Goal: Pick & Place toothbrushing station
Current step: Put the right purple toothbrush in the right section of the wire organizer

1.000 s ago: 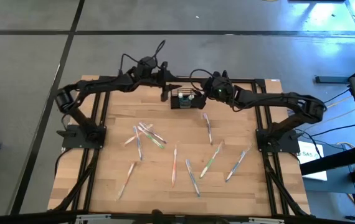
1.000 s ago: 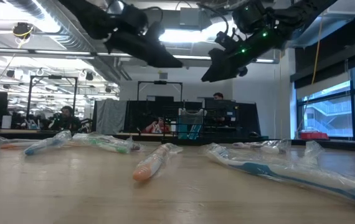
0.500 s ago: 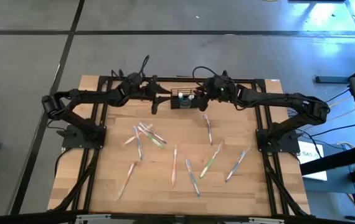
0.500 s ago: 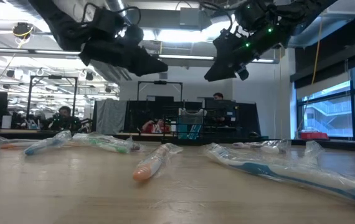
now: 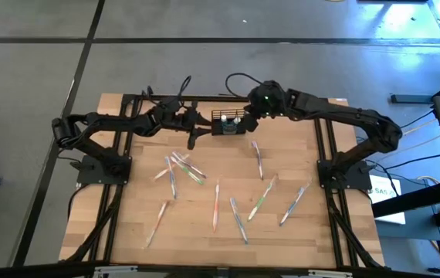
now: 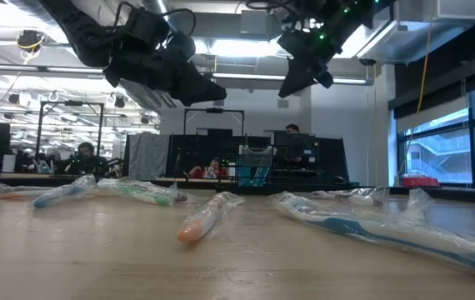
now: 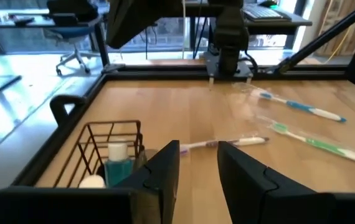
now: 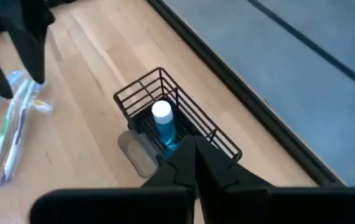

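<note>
Caddy (image 5: 228,124) at the far edge of the tabletop (image 5: 127,216), standing upright on the wood between the two arms, and that is the toothbrushing station. It is a black wire cage, and inside it stands a teal tube (image 8: 164,127) with a white cap. Something pale lies against the caddy's near side in the right wrist view; I can't make out what it is.

Right gripper (image 5: 249,116) is up above the caddy's right end, fingers (image 8: 184,162) pressed tight together with no gap at all and nothing between them. From the low view it hangs high over the tabletop (image 6: 302,79), well clear of the wood.

Left gripper (image 5: 192,138) sits just off the caddy's left side, pointing right, toward the caddy. Its fingers (image 7: 165,171) stand narrowly apart with bare air between them, gripping nothing. The caddy shows beside them in the left wrist view (image 7: 112,152), close but not touched.

Toothbrushes are scattered all over the middle and near part of the tabletop: a small cluster (image 5: 183,166) left of centre, one (image 5: 256,156) lying just in front of the caddy, others farther out toward the near edge (image 5: 157,222). People sit at desks in the room beyond (image 6: 87,157).
</note>
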You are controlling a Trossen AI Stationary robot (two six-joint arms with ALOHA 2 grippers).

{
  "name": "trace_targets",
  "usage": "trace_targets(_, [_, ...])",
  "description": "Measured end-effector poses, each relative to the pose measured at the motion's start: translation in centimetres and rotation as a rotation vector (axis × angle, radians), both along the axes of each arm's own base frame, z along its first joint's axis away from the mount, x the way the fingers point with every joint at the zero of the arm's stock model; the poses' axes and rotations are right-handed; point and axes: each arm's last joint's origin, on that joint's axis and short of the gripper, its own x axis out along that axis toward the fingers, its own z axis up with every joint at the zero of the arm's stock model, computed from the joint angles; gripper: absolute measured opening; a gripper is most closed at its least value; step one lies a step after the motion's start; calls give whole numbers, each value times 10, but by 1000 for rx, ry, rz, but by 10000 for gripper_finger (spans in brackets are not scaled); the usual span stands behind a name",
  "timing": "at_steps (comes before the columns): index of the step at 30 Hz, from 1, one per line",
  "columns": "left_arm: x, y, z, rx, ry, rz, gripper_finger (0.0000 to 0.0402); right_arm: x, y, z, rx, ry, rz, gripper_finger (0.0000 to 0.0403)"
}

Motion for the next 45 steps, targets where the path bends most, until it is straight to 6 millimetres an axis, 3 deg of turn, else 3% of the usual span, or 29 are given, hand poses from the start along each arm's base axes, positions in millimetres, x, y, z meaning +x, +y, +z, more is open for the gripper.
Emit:
trace_targets(18, [-1,1,-3,-14,26,5,102,28,-17,-57,129,196,9,3])
trace_targets(23, [-2,1,-4,-19,36,5,102,26,-16,-60,137,235,18,6])
trace_targets(33, [-2,1,-5,-24,46,5,102,10,17,-59,238,416,31,8])
trace_targets(45, [-2,0,-6,-32,59,5,102,1,56,-87,295,556,43,8])
